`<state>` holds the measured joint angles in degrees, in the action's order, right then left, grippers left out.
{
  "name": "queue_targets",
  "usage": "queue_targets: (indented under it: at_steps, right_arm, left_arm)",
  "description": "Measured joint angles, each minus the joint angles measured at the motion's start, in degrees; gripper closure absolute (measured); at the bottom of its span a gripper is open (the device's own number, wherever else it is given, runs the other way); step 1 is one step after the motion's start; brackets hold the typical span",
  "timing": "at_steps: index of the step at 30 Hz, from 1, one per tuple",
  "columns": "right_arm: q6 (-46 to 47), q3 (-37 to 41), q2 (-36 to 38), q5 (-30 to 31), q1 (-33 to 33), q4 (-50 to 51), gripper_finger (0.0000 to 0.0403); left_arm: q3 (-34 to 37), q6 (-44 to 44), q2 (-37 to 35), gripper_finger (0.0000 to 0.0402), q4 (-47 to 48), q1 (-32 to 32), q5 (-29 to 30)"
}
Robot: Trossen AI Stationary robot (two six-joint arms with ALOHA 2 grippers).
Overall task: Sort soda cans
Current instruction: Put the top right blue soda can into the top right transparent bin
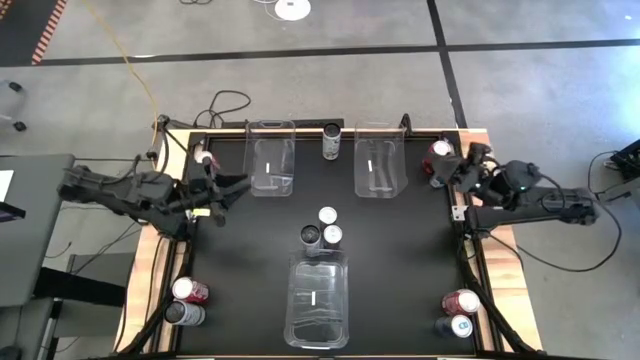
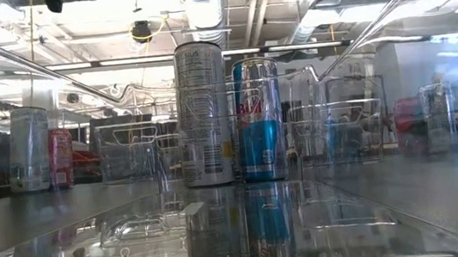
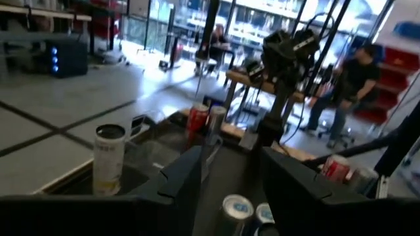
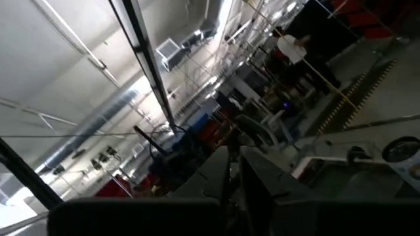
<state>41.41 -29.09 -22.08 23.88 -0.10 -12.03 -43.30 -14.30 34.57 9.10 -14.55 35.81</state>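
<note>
Silver-topped metal soda cans stand scattered over my black table mat (image 1: 400, 250), all upright as far as I can tell. Three of them cluster at the middle of the table (image 1: 323, 229), just beyond the near clear rectangular plastic bin (image 1: 318, 325); from table height the front two of that cluster read as a tall grey can with small print (image 2: 203, 114) and a blue-and-silver can (image 2: 259, 118) touching or almost touching it. A whitish can (image 1: 331, 142) stands between the two far clear bins (image 1: 270, 160). At the near left corner a red can (image 1: 190, 291) sits just beside a dark one (image 1: 185, 314), and the near right corner has the same pairing, a red can (image 1: 461, 302) beside a dark can (image 1: 460, 325). One more red can (image 1: 207, 157) is at the far left corner, behind my left arm. My left gripper (image 1: 240, 185) hangs over the mat beside the far left bin, its two dark fingers (image 3: 184, 180) standing apart with nothing between them. My right gripper (image 1: 440, 170) is at the far right corner, just beside a red can (image 1: 440, 150); its fingers (image 4: 262, 180) are drawn nearly together, only a thin slit showing, and I see nothing clamped in them.
</note>
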Motion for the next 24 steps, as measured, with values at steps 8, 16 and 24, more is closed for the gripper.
queue_targets:
  at_steps: [8, 16, 24]
  right_arm:
    - [-2.1, -6.7, -5.2, 0.1, -2.6, 4.3, 0.0251]
    - [-0.8, -28.2, -12.1, 0.1, -11.9, 46.3, 0.0141]
    - [6.6, -47.9, -22.1, 1.6, -26.6, 94.2, 0.0120]
  left_arm:
    - [-7.3, -7.1, 2.7, 0.0250, 13.6, 3.2, -3.4]
    - [-8.1, -15.0, 8.6, 0.0250, 16.4, 10.9, -5.4]
    - [-8.1, -8.9, 15.7, 0.0250, 15.0, 14.9, -2.9]
